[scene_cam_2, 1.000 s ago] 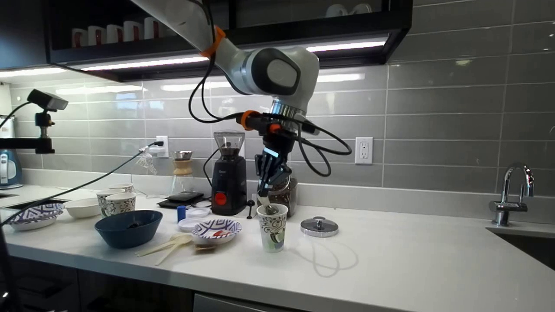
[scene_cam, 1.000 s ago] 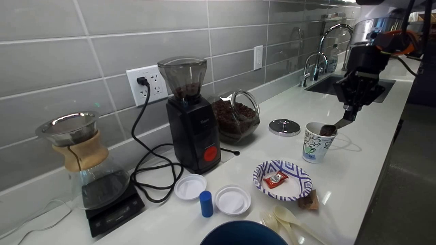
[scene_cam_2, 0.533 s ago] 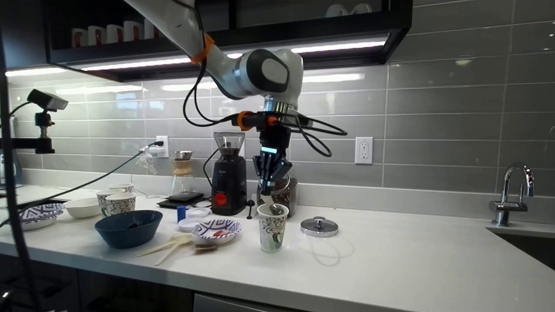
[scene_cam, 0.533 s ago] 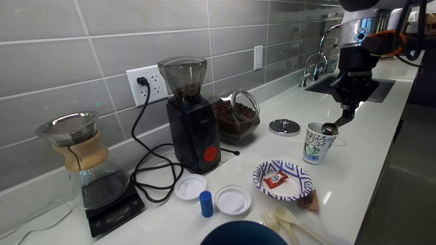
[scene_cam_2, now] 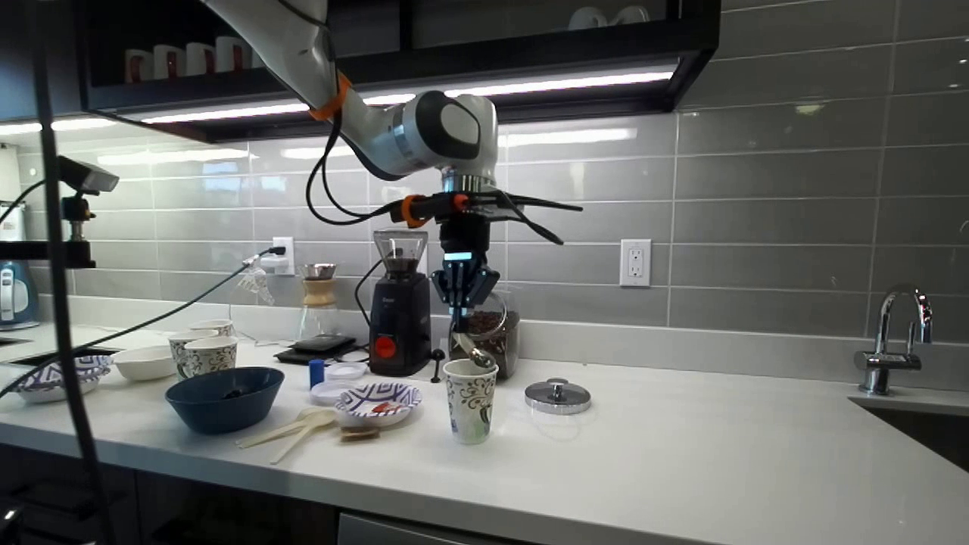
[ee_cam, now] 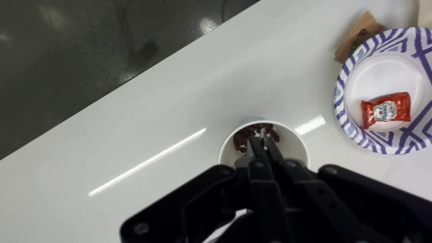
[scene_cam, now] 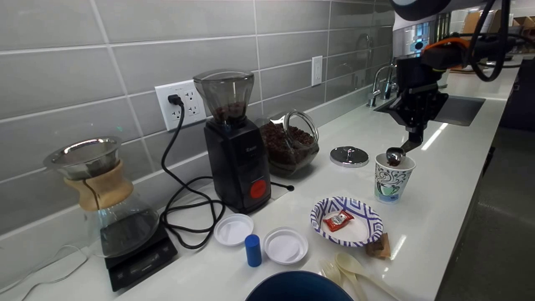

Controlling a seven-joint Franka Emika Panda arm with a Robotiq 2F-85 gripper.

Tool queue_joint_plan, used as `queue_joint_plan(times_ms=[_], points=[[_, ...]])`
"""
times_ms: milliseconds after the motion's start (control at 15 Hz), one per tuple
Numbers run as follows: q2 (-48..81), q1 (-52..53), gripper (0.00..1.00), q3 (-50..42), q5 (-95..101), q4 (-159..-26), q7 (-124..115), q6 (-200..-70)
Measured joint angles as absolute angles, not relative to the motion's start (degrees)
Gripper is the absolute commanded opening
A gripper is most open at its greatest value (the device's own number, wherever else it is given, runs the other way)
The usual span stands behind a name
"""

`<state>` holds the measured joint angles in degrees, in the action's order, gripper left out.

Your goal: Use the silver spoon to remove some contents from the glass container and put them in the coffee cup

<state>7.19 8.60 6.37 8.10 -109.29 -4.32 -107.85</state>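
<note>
Where the silver spoon (scene_cam: 395,154) hangs: just below the hand (scene_cam: 416,137), its long axis slanting down from the fingertips to a scoop over the mouth of the coffee cup (scene_cam: 391,184).
Hand: fingers brought together on the spoon's handle, no clear gap between them.
Coffee cup: upright on the table (scene_cam: 443,184), almost straight under the hand; I cannot tell whether spoon and rim touch.
Coffee beans (ee_cam: 240,139): inside the cup, below the hand; some dark bits also show at the scoop.
Spoon over cup: the step looks like the tip-out, probably well along; the coming move turns on that slanted scoop staying within the rim, or beans could scatter.
Glass jar (scene_cam: 288,150): between the hand and the tiled wall (scene_cam: 292,46), holding plenty of beans.
Chrome lid (scene_cam: 349,158): lower than the hand, off toward wall and sink (scene_cam: 462,112).
Patterned paper bowl (scene_cam: 361,232): away from the hand on the side opposite the sink, with a red ketchup packet (scene_cam: 337,220) in it.
Black coffee grinder (scene_cam: 234,163): past the jar, farther from the hand.
</note>
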Motion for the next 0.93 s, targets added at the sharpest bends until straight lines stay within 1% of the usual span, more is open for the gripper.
queue_joint_plan(times_ms=[400, 933], points=[[7.12, 11.46, 0.01, 7.80, 14.77, -109.24, -13.61, -104.36], [7.05, 12.54, 0.01, 8.46, 21.49, -108.93, -18.78, -104.45]])
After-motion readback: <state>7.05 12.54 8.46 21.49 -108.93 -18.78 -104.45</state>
